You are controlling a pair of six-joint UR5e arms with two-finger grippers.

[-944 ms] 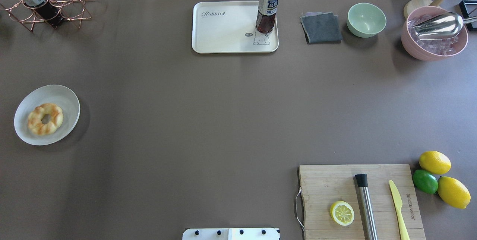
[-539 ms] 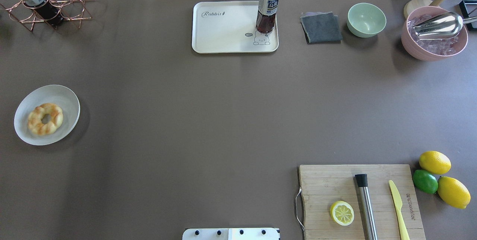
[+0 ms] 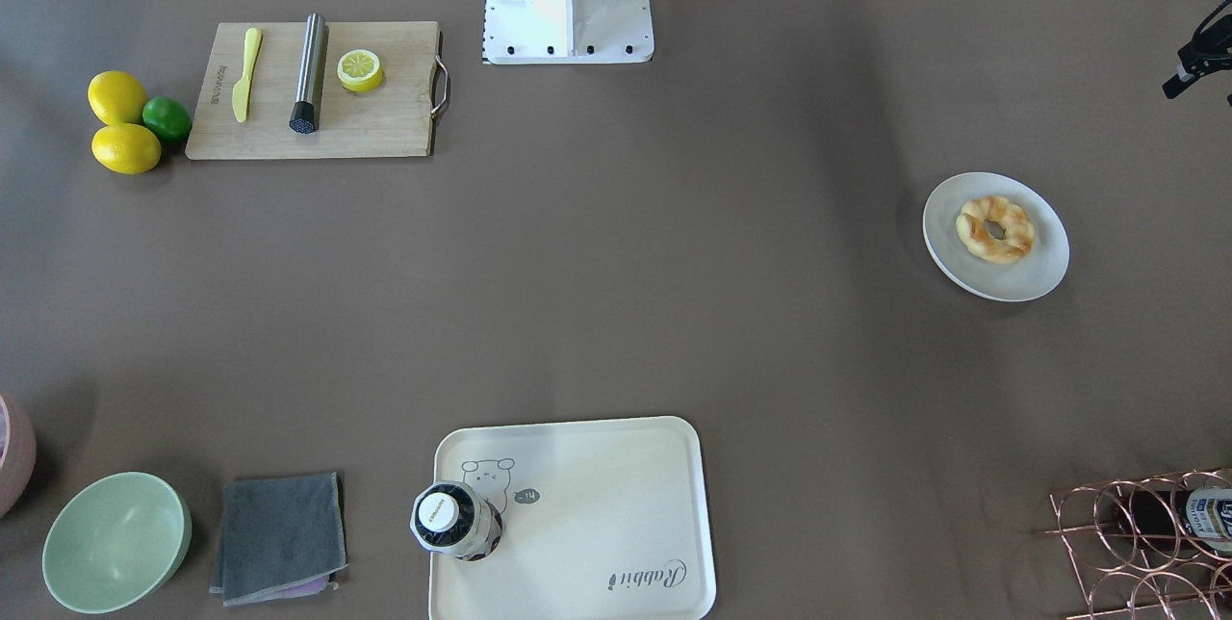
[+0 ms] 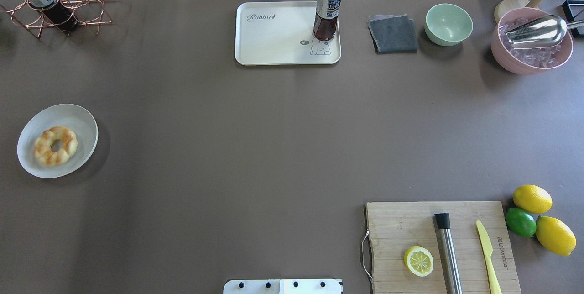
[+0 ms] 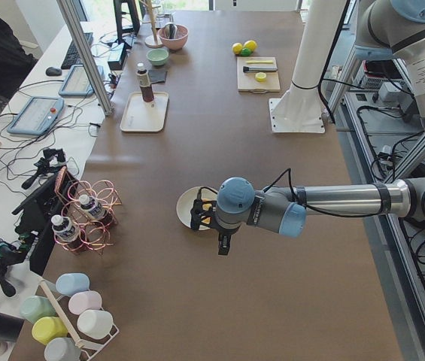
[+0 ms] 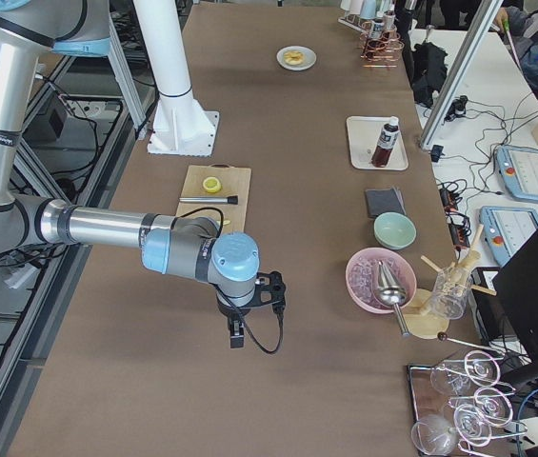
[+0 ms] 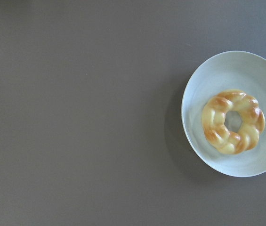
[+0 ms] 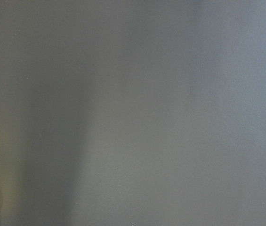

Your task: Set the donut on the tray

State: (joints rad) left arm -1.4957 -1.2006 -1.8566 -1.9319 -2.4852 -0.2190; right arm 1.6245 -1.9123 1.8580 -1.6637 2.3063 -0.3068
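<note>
Left gripper (image 5: 203, 218) hangs above the table (image 4: 273, 139) right by the plate (image 4: 77, 118), seen only from the side, so I cannot tell how far its jaws are parted, and nothing shows in its hold. Same story for the right gripper (image 6: 270, 290), out over bare table near the pink bowl (image 4: 506, 54).

Against the overhead shot 0.5 s ago, nothing on the table has moved: the donut (image 4: 55, 145) sits where it sat, on the plate at the robot's left, well apart from the tray (image 4: 273, 38) at the far edge.

On that tray, 1 bottle (image 4: 326, 11) stands upright on the bear-drawing corner. To its right come a grey cloth (image 4: 393, 34), a green bowl (image 4: 449, 24), then the pink bowl with a metal scoop (image 4: 536, 31). The cutting board (image 4: 401, 225) with the lemon half (image 4: 418, 261) lies near the robot's right; a wire rack (image 4: 68, 2) fills the far-left corner.

The donut lies flat, hole up. It is nearly round, stretched slightly from lower left to upper right in the overhead view.
</note>
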